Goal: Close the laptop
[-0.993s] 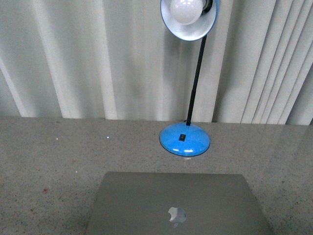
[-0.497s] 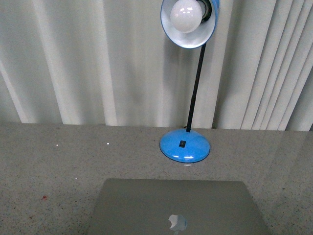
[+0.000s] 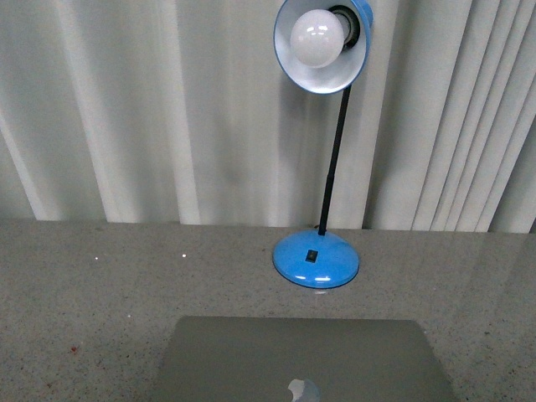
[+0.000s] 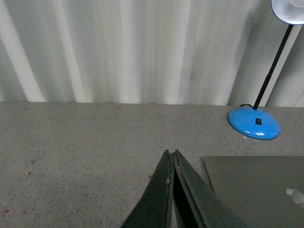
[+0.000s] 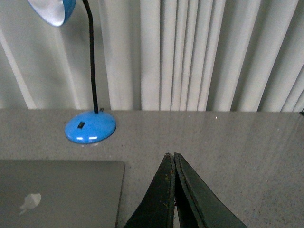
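Observation:
The silver-grey laptop (image 3: 301, 356) lies with its lid down flat on the speckled grey table (image 3: 84, 301), a pale logo (image 3: 303, 390) showing on the lid near the front view's lower edge. Neither arm shows in the front view. In the left wrist view the laptop (image 4: 259, 190) sits to one side of my left gripper (image 4: 170, 153), whose dark fingers are shut with nothing between them, above bare table. In the right wrist view my right gripper (image 5: 170, 155) is likewise shut and empty, beside the lid's corner (image 5: 61, 190).
A blue desk lamp stands behind the laptop, its round base (image 3: 316, 260) on the table and its shade with a white bulb (image 3: 322, 42) high up. Pale pleated curtains (image 3: 126, 109) close off the back edge of the table.
The front view has tilted slightly: the laptop lid and lamp base sit lower in the picture than a second ago. The lid itself lies flat in all three frames.

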